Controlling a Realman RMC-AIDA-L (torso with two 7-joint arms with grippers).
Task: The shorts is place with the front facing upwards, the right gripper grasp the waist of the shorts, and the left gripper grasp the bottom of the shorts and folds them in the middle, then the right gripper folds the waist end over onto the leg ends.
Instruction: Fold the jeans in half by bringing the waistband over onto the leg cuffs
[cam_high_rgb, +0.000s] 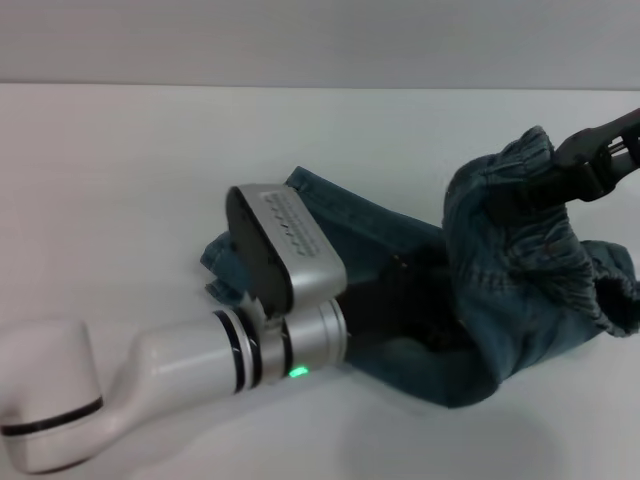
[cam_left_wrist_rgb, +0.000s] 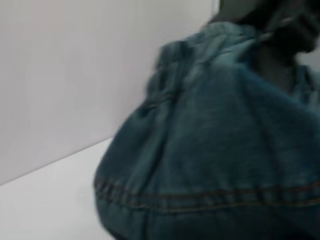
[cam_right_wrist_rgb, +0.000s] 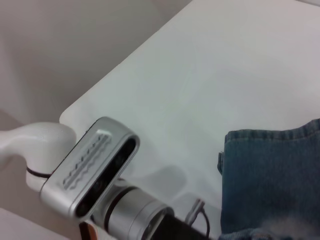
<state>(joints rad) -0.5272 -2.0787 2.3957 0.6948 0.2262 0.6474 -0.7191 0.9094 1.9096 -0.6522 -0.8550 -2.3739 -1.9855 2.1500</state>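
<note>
The blue-green denim shorts (cam_high_rgb: 500, 320) lie crumpled across the white table (cam_high_rgb: 150, 160). Their ruffled waist (cam_high_rgb: 520, 150) is lifted off the table at the right, and my right gripper (cam_high_rgb: 515, 200) is shut on it from the upper right. My left gripper (cam_high_rgb: 405, 300) is low on the middle of the shorts, with its black fingers buried under the raised denim. The leg ends (cam_high_rgb: 215, 265) peek out on the left behind the arm's silver-grey block (cam_high_rgb: 285, 245). In the left wrist view, denim (cam_left_wrist_rgb: 210, 150) with orange stitch lines fills the middle and right. The right wrist view shows a flat hemmed edge (cam_right_wrist_rgb: 272, 137).
The white left arm (cam_high_rgb: 130, 385) crosses the lower left of the table with a green light (cam_high_rgb: 297, 373) on. A grey wall (cam_high_rgb: 320, 40) runs behind the table's far edge. In the right wrist view, the table corner (cam_right_wrist_rgb: 67, 112) lies beyond the left arm.
</note>
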